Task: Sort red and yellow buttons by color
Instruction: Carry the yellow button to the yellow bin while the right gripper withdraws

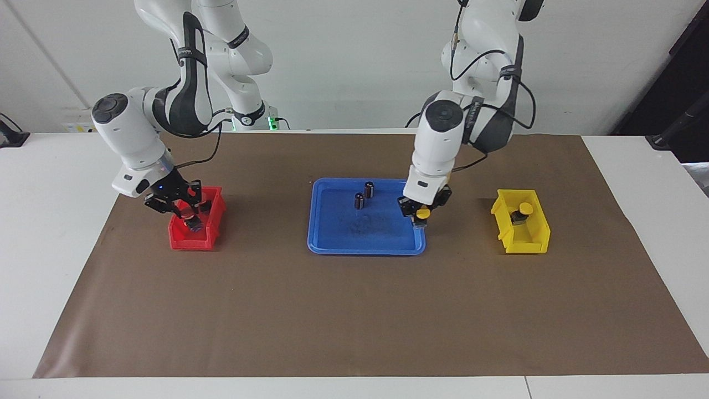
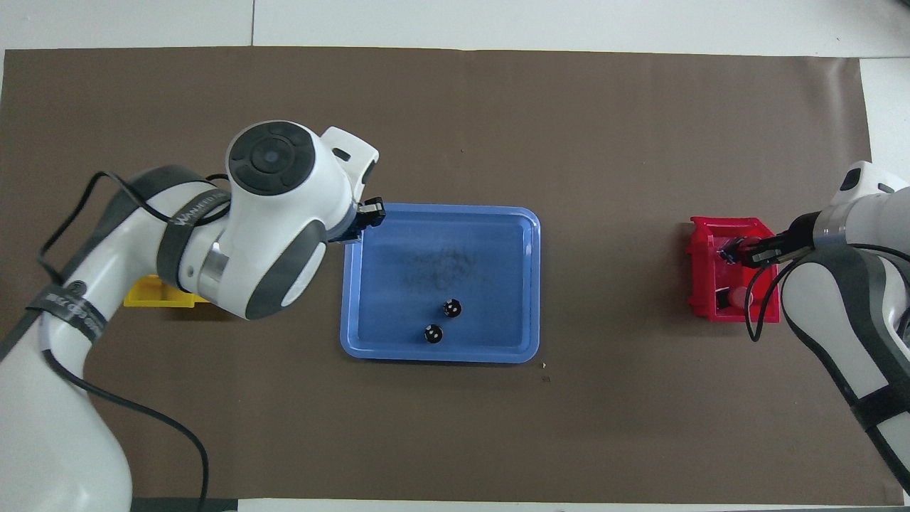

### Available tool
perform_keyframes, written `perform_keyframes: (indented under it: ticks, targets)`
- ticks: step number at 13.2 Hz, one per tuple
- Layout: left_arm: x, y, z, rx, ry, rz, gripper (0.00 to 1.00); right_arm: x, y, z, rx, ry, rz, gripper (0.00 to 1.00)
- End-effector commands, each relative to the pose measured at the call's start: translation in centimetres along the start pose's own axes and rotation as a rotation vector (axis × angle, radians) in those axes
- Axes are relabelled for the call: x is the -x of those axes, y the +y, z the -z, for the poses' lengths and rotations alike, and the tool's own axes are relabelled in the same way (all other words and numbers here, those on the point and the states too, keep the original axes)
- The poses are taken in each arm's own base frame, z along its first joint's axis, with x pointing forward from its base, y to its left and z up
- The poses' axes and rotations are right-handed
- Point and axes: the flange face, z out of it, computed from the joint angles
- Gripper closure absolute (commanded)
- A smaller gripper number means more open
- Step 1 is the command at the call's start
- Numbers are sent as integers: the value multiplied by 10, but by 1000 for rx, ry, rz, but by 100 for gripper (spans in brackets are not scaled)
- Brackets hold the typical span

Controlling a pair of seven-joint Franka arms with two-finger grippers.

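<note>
One yellow button (image 1: 423,213) hangs clamped in the left tool (image 1: 421,215) over the blue tray's (image 1: 332,244) edge; another (image 1: 522,210) lies on its side in the yellow bin (image 1: 523,244); a red button (image 2: 736,296) lies in the red bin (image 1: 191,241).

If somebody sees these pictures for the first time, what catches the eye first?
The left end effector holds a yellow-capped push-button over the edge of the blue plastic tray. The right end effector holds another button, low over the red plastic bin.
</note>
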Motion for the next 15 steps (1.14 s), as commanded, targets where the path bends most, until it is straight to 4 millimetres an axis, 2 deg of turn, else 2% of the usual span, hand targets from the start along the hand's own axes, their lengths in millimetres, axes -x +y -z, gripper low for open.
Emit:
perform_keyframes:
  ticks: [1, 4, 5, 6, 7, 8, 10, 11, 12, 15]
  targets:
    - [-47, -93, 8, -11, -1, -68, 99, 12, -3, -16, 17, 5, -15, 86]
    - [-77, -177, -1, -10, -17, -212, 99, 17, -3, -22, 19, 8, -17, 86]
    - [-80, -191, -3, -9, -20, -234, 99, 16, -4, -22, 19, 8, -16, 83]
    - [-81, -199, -5, -8, -19, -231, 99, 15, -4, -21, 19, 8, -15, 63]
    - [-82, -205, -7, -8, -18, -234, 99, 15, -3, -21, 18, 5, -14, 38]
    - [-80, -209, -12, -7, -21, -236, 99, 13, -2, -18, 18, 5, -7, 28]
    - [-75, -218, -22, -6, -13, -232, 99, 3, 5, 0, 3, -18, 14, 19]
    - [-70, -227, -26, -7, -18, -221, 99, -5, 8, 12, -8, -36, 17, 7]
    - [-67, -233, -31, -7, -17, -220, 99, -11, 7, 27, -18, -49, 14, 0]
    - [-58, -241, -41, -5, 2, -219, 98, -30, -5, 87, -33, -74, -83, 0]
